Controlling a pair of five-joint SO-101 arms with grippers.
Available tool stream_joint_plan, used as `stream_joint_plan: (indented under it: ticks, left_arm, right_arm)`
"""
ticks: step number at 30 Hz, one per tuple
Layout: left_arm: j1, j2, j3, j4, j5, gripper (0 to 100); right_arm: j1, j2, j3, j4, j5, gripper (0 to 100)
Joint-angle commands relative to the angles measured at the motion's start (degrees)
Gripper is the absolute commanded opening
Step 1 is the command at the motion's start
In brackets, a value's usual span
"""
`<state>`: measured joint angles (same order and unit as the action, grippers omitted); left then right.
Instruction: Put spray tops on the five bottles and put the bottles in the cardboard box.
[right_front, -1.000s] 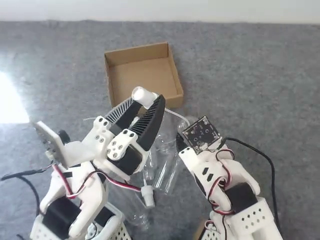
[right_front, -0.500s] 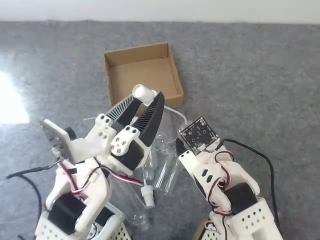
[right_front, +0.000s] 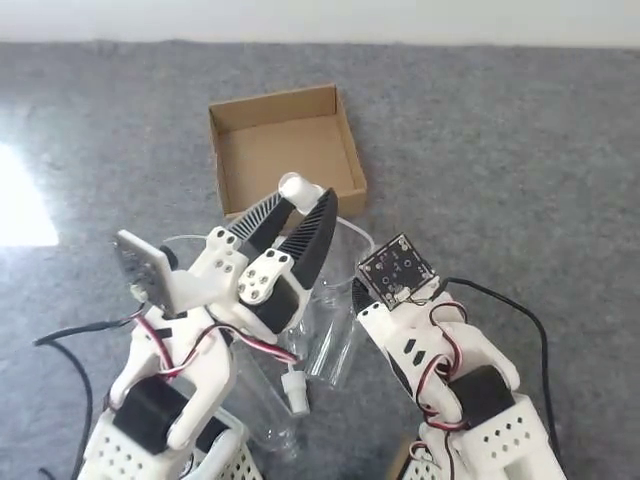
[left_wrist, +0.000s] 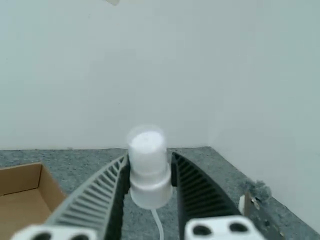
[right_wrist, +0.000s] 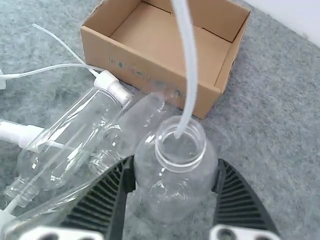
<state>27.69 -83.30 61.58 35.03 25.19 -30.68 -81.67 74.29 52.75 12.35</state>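
- My L pincer (right_front: 300, 200) is raised over the grey mat (right_front: 500, 150), just in front of the cardboard box (right_front: 285, 150).
- It's clamped on a white spray top (right_front: 297, 186), w/ 1 ribbed black finger on each side of the collar. The nozzle head sticks out past the fingertips.
- The top's thin dip tube (right_wrist: 185, 65) hangs down from it. In the R wrist view the tube's end sits inside the open mouth of the upright bottle (right_wrist: 172, 195).
- The box is open-topped and sits flat on the mat, on the far side of the bottles.
- A loose spray top (right_front: 295, 388) lies on the mat between my 2 arm bases, w/ clear bottles around it.
- Lying bottles (right_wrist: 75, 135) are clear, on their sides and bunched together. 1 has a white top at its neck. Another, beside it, is open-necked and points at the box's front wall, close to it.
- Thin white tubes cross the mat near that group; can't tell what they belong to.
- My R pincer (right_wrist: 175, 172) is low on the mat, gripping the upright bottle around its shoulder, w/ 1 black finger on each side.
- From above, the R wrist cam board (right_front: 400, 268) covers that grip. It sits just right of my L pincer's fingers.
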Motion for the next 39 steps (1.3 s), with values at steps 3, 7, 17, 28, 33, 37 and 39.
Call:
stream_joint_plan:
  ticks: [3,7,17,28,33,37,39]
  left_arm:
    - [1.23,-0.62,0.40,-2.37,-0.44,1]
    - [2.99,-0.79,0.48,-2.20,-2.64,1]
    - [3.34,-0.97,0.48,-0.44,-2.90,1]
    - [4.75,-1.05,0.40,1.58,-7.21,2]
    - [6.33,-0.70,0.75,2.46,-8.44,2]
    - [7.56,-0.62,1.98,2.20,-8.70,2]
    - [8.26,-0.62,2.07,2.29,-9.67,2]
  right_arm:
    - [-2.42,-1.89,-5.98,0.66,-0.62,15.1]
    - [-4.62,-1.89,-7.12,0.75,-0.18,15.0]
    - [-4.97,-1.89,-11.16,3.12,-0.09,11.9]
    - [-4.97,-1.89,-13.19,5.67,3.34,12.1]
    - [-4.97,-1.89,-16.97,8.57,3.43,12.1]
    - [-4.97,-1.89,-18.20,9.71,3.43,12.1]
    - [-4.97,-1.89,-18.20,9.71,3.43,12.1]
